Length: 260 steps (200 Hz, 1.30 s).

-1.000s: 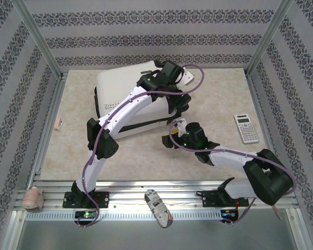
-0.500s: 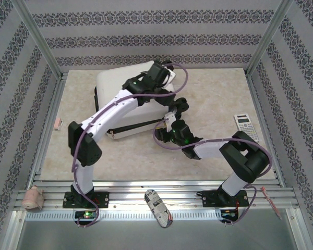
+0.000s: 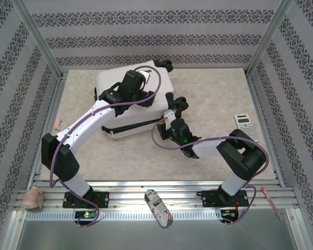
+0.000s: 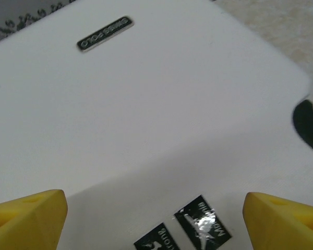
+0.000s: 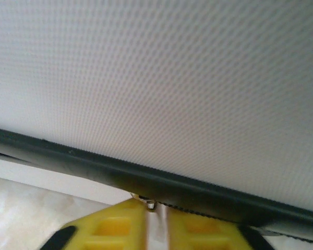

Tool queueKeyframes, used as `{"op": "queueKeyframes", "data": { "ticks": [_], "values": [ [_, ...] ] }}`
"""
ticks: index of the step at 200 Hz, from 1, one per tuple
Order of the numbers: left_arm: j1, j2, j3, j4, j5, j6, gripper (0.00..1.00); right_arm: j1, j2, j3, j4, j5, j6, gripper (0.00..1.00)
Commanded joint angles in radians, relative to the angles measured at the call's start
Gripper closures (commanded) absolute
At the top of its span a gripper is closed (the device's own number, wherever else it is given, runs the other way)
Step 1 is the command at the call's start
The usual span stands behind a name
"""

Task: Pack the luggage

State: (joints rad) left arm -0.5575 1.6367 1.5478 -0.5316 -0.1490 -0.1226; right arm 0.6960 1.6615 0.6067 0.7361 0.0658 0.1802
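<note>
**Desk:** Luggage (image 3: 108,86) lies flat toward the far left corner of the table (image 3: 208,94), lid on top. How far along do we judge the packing?

**Field:** Late, we'd say. The shell is closed and the zipping is not yet done. Our right gripper (image 5: 155,221) is pinched on what looks like the zipper pull (image 5: 151,204), at the black zipper band (image 5: 146,179). Our left gripper (image 4: 154,205) hovers over the lid, fingers spread wide, holding nothing.

**Desk:** And inside?

**Field:** Hidden from us. A calculator (image 3: 246,128) lies near the table's right edge, outside the case.
</note>
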Motion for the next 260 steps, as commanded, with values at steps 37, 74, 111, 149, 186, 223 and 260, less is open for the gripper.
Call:
{"op": "queueKeyframes", "data": {
  "ticks": [37,74,111,149,186,223,260],
  "values": [
    [0.021,-0.081,-0.122,0.107,-0.043,-0.091,0.12,-0.06,-0.021,-0.017,0.099,-0.114,-0.036,1.0],
    [0.032,-0.095,-0.173,0.119,-0.07,-0.112,0.12,-0.089,-0.048,-0.028,0.085,-0.155,-0.049,1.0],
    [0.05,-0.113,-0.203,0.128,-0.073,-0.126,0.12,-0.132,-0.059,-0.037,0.089,-0.218,-0.036,1.0],
    [0.067,-0.12,-0.222,0.125,-0.079,-0.136,0.12,-0.181,-0.054,-0.033,0.1,-0.333,-0.013,1.0],
    [0.079,-0.126,-0.242,0.134,-0.078,-0.143,0.12,-0.224,-0.057,-0.024,0.08,-0.354,0.016,1.0],
    [0.091,-0.122,-0.252,0.138,-0.074,-0.148,0.12,-0.248,-0.058,-0.01,0.036,-0.314,0.06,1.0],
    [0.119,-0.123,-0.265,0.148,-0.053,-0.147,0.13,-0.266,-0.073,0.001,-0.005,-0.279,0.1,1.0]
  ]
}}
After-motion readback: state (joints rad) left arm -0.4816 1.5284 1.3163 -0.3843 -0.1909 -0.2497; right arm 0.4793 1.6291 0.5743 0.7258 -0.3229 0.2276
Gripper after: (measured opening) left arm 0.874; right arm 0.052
